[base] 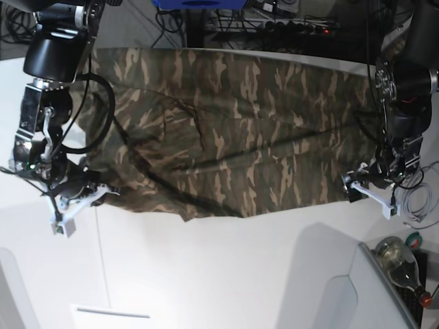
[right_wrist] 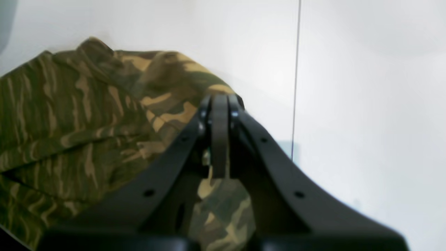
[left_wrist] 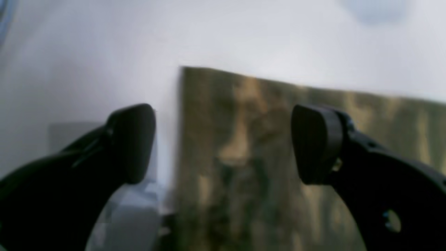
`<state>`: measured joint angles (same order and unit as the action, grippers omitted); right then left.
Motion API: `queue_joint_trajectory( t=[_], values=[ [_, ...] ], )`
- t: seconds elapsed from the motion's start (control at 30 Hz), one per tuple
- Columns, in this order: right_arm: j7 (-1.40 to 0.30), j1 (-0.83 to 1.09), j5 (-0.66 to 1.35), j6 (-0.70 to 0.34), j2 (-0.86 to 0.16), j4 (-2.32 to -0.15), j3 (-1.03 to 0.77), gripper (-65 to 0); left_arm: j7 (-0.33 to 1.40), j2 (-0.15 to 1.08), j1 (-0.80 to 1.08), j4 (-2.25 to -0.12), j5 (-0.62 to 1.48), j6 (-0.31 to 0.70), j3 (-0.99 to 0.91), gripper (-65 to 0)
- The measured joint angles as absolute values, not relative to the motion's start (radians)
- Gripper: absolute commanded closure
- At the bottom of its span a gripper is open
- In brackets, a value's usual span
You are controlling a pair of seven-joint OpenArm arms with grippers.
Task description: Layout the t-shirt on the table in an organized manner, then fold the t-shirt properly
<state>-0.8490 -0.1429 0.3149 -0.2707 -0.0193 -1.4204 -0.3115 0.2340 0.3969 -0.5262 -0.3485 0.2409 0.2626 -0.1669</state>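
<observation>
Bright, even light; blurry wrist views

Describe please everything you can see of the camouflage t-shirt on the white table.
The soft cloth t-shirt in green, brown and tan camouflage lies spread wide across the smooth white table, mostly flat with some long creases. One end is bunched and wrinkled where the black right gripper is shut on a fold of it. At the other end a straight edge and a square corner lie flat, and the black left gripper is open just above, not holding it.

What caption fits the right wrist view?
Right pincer shut on the camouflage t-shirt over the white table.
</observation>
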Motion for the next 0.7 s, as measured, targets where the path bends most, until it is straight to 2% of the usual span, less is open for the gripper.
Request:
queue_joint_trajectory(
  t=[0.2,0.27,0.43,0.53,0.63,0.7],
  values=[
    [-0.846,-0.138,0.314,-0.271,-0.02,-1.421,-0.311,0.0,0.168,0.399,-0.537,-0.3,0.243,0.243,-0.125,-57.4],
    [-0.846,-0.138,0.314,-0.271,-0.02,-1.421,-0.311,0.0,0.153,0.392,-0.537,-0.294,0.243,0.236,-0.125,-54.6],
    [-0.846,-0.138,0.314,-0.271,-0.019,-1.421,-0.311,0.0,0.102,0.361,-0.531,-0.292,0.243,0.232,-0.125,-35.9],
    [-0.842,-0.138,0.313,-0.271,-0.02,-1.421,-0.311,0.0,0.083,0.35,-0.526,-0.292,0.248,0.235,-0.125,-19.3],
    [-0.839,-0.138,0.314,-0.271,-0.022,-1.42,-0.311,0.0,0.09,0.352,-0.523,-0.295,0.254,0.236,-0.125,0.0],
    [-0.839,-0.138,0.314,-0.271,-0.024,-1.42,-0.311,0.0,0.092,0.353,-0.523,-0.299,0.258,0.237,-0.125,0.0]
  ],
)
